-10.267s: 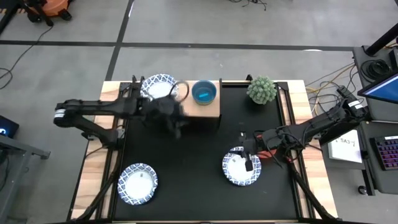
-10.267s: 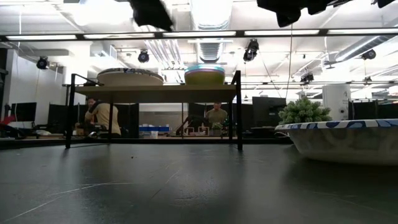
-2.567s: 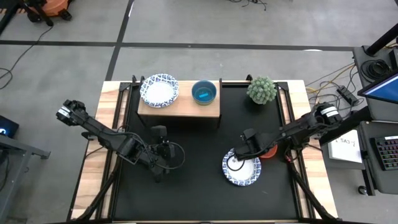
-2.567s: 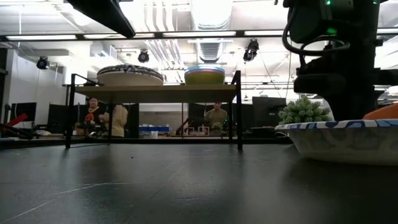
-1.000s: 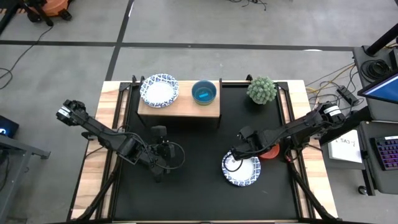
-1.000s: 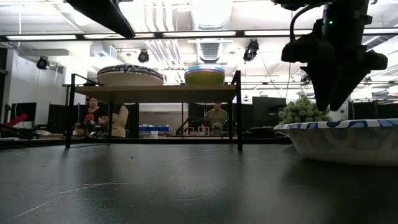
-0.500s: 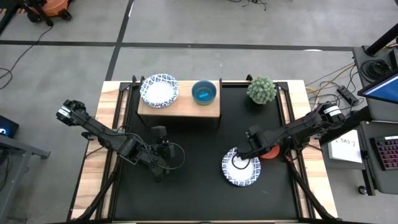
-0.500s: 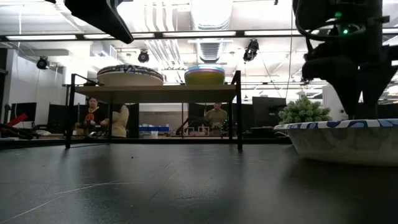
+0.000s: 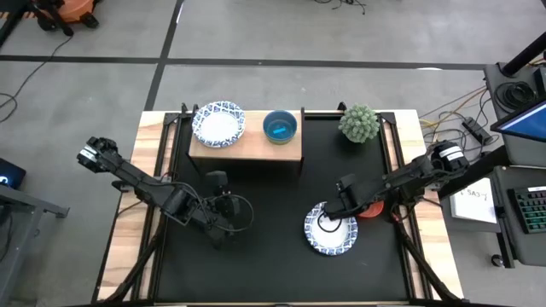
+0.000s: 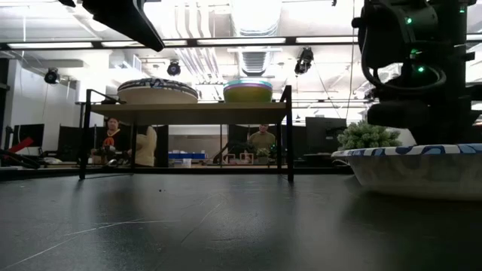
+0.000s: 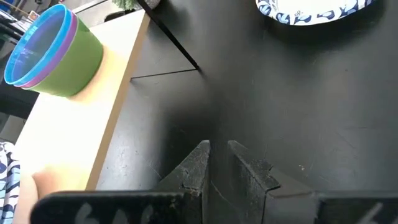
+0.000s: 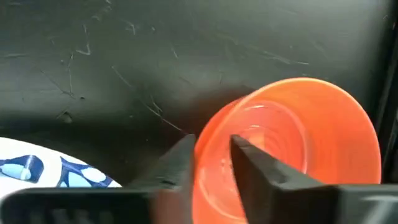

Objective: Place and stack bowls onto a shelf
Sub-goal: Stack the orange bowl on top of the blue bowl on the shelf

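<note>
Right tool: fingers straddle red bowl rim, narrow gap, beside patterned bowl on desk. Left tool: nearly closed, empty. Shelf beyond patterned bowl carries patterned bowl, teal bowl

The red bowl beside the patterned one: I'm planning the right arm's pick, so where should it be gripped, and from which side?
Grip the red bowl by its thin rim, one finger inside and one outside, coming down from above. It stands upright and open-mouthed on the table, and the right gripper already straddles the rim this way.
</note>
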Motion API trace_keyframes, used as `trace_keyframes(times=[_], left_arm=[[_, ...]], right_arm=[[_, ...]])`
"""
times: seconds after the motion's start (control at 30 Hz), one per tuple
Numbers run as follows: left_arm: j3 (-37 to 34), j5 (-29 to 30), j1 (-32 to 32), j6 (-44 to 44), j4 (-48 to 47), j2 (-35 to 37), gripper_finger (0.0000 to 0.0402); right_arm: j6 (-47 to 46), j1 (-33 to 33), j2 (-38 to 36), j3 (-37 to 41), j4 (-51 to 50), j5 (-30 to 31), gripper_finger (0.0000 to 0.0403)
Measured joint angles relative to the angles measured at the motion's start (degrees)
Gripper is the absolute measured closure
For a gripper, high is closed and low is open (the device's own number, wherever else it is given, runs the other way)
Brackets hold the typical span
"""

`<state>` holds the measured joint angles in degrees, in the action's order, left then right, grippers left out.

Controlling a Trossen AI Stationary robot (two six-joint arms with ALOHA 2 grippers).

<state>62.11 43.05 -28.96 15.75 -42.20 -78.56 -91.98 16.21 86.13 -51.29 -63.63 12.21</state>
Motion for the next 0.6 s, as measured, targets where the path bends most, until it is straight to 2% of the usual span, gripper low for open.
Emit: trace_keyframes(times=[0.13,0.27,0.43,0.6], left_arm=[[0.00,0.04,0.03,0.12,0.09,0.00,0.0365],[0.00,0.04,0.03,0.21,0.16,0.00,0.0365],[0.00,0.11,-0.14,-0.18,-0.64,0.06,0.0365],[0.00,0.08,-0.15,-0.44,-4.21,2.30,0.0365]], right_arm=[[1.11,0.01,-0.65,-0.58,-0.93,0.25,0.0380],[2.26,0.02,-1.56,-3.50,-4.40,2.23,0.0392],[4.67,0.69,-2.42,-11.30,-13.35,7.95,0.0394],[15.15,1.14,-5.06,-21.28,-14.14,15.30,0.0394]])
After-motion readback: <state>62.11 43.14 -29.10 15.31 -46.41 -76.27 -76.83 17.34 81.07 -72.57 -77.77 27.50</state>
